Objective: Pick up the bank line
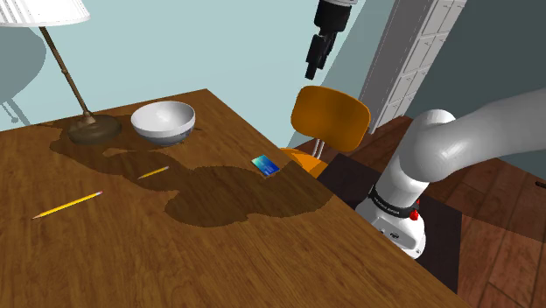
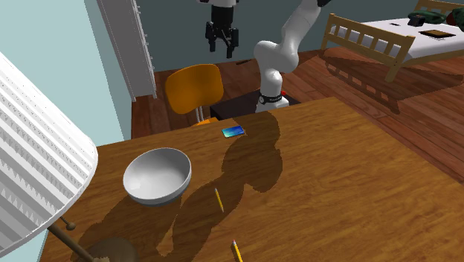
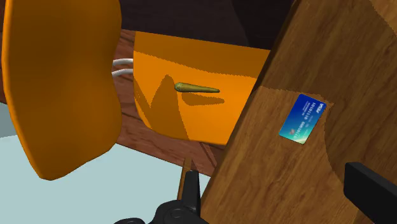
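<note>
A small blue bank card [image 1: 266,165] [image 2: 233,132] [image 3: 303,118] lies flat on the brown wooden table [image 1: 219,254] [image 2: 334,171] [image 3: 273,165], close to the edge that faces the orange chair. My black gripper [image 1: 312,70] [image 2: 223,47] [image 3: 280,191] hangs high in the air above the chair, well off the table and well apart from the card. Its fingers [image 3: 191,186] stand wide apart with nothing between them. In the wrist view the card lies ahead of the fingers, nearer the right-hand one.
An orange chair [image 1: 331,114] [image 2: 193,85] [image 3: 60,83] stands at the table edge below the gripper, with a small brown stick [image 3: 197,88] on its seat. A white bowl [image 1: 163,121] [image 2: 157,175], two pencils [image 1: 67,205] [image 1: 153,172] and a lamp [image 1: 87,122] share the table. A bed [image 2: 387,33] stands behind the arm.
</note>
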Tool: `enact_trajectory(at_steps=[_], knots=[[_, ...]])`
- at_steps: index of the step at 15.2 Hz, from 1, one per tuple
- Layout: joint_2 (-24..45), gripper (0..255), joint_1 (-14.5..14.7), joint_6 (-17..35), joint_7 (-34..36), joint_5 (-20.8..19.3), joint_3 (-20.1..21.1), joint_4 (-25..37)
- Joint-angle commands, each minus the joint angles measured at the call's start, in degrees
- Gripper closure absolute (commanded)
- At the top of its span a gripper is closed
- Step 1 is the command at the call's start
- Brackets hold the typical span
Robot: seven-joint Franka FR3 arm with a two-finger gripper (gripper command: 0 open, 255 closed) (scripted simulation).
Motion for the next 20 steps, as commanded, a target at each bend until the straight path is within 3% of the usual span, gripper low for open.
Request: enact_trajectory(at_steps=[1, 10, 16, 20], knots=[[0.0, 0, 0.0, 0.0, 0.0, 0.0, 0.0, 0.0], [5.2, 0, -0.6, 17.2, 17.2, 5.2, 11.3, -10.4], [14.9, 0, -2.5, 29.9, 29.7, 6.6, 19.9, -12.6], [23.9, 0, -5.7, 38.2, 39.5, 4.5, 26.3, -11.7]])
